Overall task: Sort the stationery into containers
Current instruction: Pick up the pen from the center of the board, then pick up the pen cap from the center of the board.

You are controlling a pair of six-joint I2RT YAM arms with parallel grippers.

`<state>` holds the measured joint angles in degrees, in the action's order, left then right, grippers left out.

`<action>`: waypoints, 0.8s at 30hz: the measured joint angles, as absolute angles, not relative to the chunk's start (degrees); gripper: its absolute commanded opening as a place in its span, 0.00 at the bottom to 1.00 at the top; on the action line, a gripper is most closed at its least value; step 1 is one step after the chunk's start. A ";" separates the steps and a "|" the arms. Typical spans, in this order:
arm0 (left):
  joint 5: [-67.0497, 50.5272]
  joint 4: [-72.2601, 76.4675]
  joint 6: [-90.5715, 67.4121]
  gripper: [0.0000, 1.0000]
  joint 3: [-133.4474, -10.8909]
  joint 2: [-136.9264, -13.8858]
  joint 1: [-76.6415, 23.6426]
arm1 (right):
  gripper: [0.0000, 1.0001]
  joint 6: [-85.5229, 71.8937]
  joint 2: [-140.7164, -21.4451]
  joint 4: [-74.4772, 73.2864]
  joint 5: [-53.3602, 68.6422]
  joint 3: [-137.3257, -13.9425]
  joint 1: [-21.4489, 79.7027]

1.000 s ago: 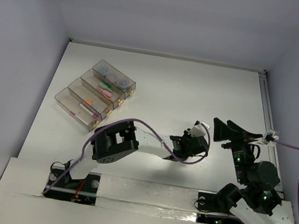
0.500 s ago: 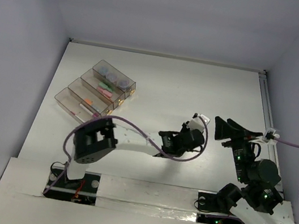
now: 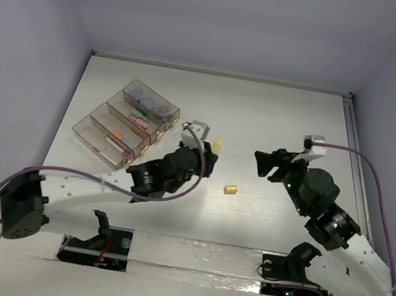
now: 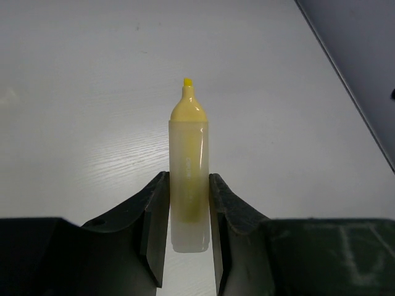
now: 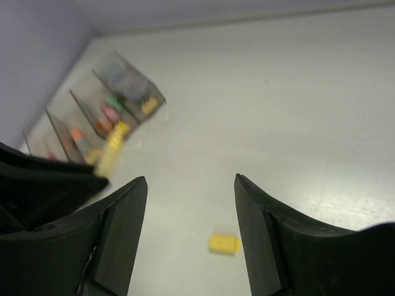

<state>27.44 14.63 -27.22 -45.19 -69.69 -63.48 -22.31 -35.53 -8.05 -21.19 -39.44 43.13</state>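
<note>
My left gripper is shut on a stubby yellow stick, a highlighter with its tip bare. In the left wrist view it stands upright between the jaws of that gripper, above bare table. The four smoky containers lie in a row to its left, holding blue-grey discs, pink and green sticks, an orange stick and a pen. A small yellow cap lies on the table. My right gripper is open and empty; in its wrist view the cap lies on the table between the jaws.
The right wrist view shows the containers at the far left, with the held yellow stick just in front of them. White table runs to grey walls at the back and both sides.
My left arm has swung left from beside the right gripper to near the containers, carrying the yellow stick. My right gripper has reached left. The yellow cap now shows on the table.
</note>
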 measured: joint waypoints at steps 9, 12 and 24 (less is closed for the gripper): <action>27.38 12.19 -27.97 0.00 -35.48 -44.95 -59.57 | 0.57 -16.19 -59.86 -25.89 -10.68 -52.10 43.05; 26.92 12.45 -27.90 0.00 -32.67 -40.12 -58.72 | 0.68 -12.36 -69.78 -31.11 -6.39 -56.40 43.05; 26.15 11.29 -27.40 0.00 -27.73 -30.35 -57.49 | 0.82 1.78 -90.35 -43.70 1.06 -62.08 43.24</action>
